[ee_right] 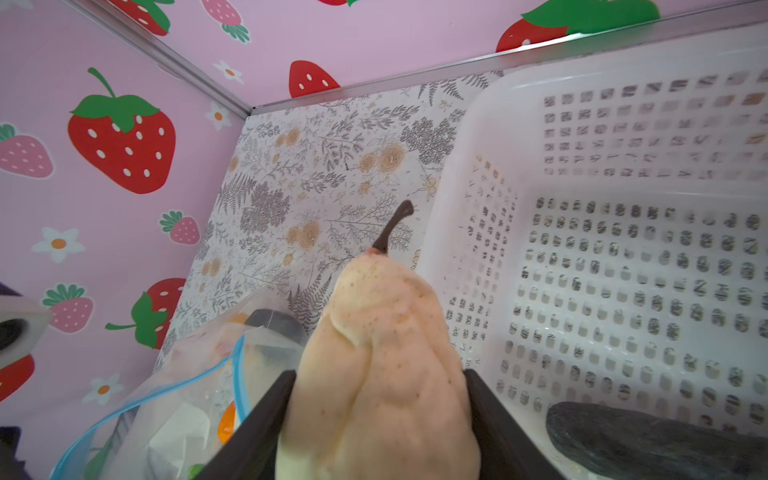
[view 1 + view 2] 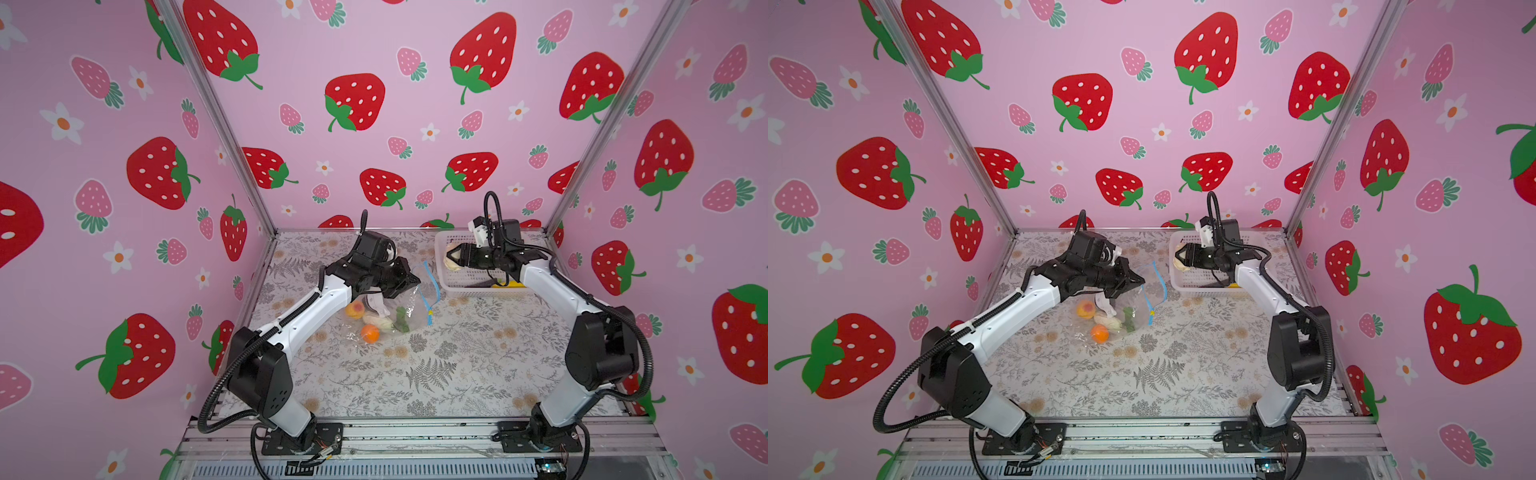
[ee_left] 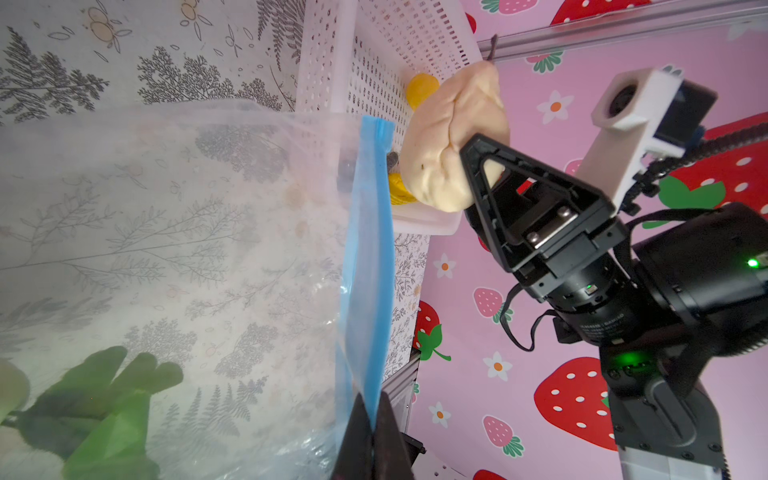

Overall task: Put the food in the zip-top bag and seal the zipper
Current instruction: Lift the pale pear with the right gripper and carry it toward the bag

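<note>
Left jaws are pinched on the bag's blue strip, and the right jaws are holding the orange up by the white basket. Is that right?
Not quite: the right gripper holds a pale pear-shaped fruit with a dark stem, as the right wrist view shows. The orange already lies inside the zip-top bag. The left gripper does pinch the blue strip.

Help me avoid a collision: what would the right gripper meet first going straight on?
Likely the floral table cover, just past the white mesh basket's rim; the clear plastic zip-top bag lies aside. Depth is unclear.
</note>
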Available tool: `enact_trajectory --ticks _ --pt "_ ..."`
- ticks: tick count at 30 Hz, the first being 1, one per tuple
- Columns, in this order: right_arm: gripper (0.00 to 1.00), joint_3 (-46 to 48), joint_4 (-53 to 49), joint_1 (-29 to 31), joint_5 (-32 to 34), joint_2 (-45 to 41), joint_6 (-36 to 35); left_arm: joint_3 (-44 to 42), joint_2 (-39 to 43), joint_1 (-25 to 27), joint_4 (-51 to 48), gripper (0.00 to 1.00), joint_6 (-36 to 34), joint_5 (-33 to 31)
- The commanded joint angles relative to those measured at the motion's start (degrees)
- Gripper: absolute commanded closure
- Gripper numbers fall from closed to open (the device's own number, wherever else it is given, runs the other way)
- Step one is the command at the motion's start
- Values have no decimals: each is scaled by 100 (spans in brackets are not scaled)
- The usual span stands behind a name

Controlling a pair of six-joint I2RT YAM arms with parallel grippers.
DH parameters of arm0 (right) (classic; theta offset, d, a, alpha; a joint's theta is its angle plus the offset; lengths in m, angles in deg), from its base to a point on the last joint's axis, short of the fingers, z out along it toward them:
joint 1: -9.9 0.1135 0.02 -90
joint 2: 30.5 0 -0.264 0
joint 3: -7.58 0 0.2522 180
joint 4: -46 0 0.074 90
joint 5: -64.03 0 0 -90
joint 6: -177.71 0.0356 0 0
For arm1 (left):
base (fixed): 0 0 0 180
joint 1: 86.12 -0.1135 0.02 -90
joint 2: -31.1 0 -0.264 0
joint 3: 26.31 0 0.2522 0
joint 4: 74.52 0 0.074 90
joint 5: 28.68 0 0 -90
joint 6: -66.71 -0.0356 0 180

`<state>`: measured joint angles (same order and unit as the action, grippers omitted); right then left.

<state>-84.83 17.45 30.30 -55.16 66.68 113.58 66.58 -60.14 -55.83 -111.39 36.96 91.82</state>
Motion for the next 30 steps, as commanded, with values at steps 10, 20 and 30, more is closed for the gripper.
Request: enact_trajectory --ticks 10,20,30 --pt "39 367 181 391 -918 -730 82 223 102 30 -27 100 31 0" --pt "40 351 -121 749 -961 -789 -357 252 84 39 -35 100 40 -5" --pt "41 271 -393 937 -920 -603 -643 265 97 42 -71 100 31 -16"
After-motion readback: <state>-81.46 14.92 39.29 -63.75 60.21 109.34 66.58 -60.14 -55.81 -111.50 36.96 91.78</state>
